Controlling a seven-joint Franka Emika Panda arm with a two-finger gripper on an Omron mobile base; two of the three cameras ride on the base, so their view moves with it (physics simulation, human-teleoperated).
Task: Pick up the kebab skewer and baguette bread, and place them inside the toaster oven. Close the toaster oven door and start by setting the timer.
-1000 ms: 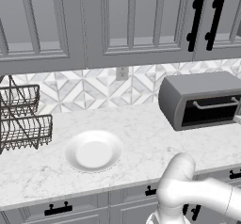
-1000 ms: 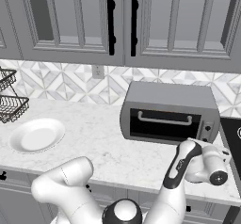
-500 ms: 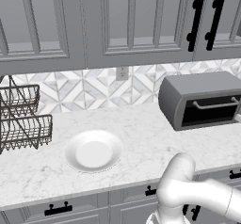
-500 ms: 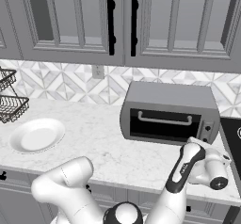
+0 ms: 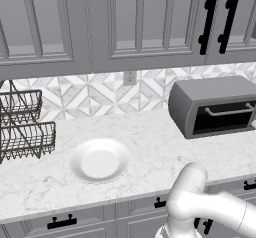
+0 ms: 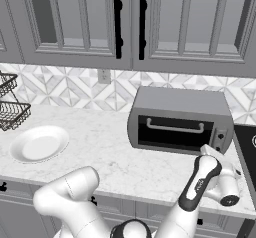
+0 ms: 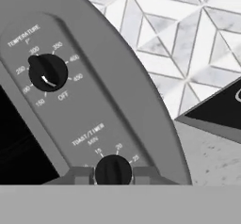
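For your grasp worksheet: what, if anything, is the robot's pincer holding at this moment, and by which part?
The pincer is shut on the timer knob of the toaster oven, one finger tip on each side of the knob's round rim.

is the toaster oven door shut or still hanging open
Shut. The toaster oven door sits flush and upright in the front of the toaster oven, its silver bar handle across the top of the black glass.

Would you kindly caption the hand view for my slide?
Fingers shut on the toaster oven's timer knob, below the temperature dial.
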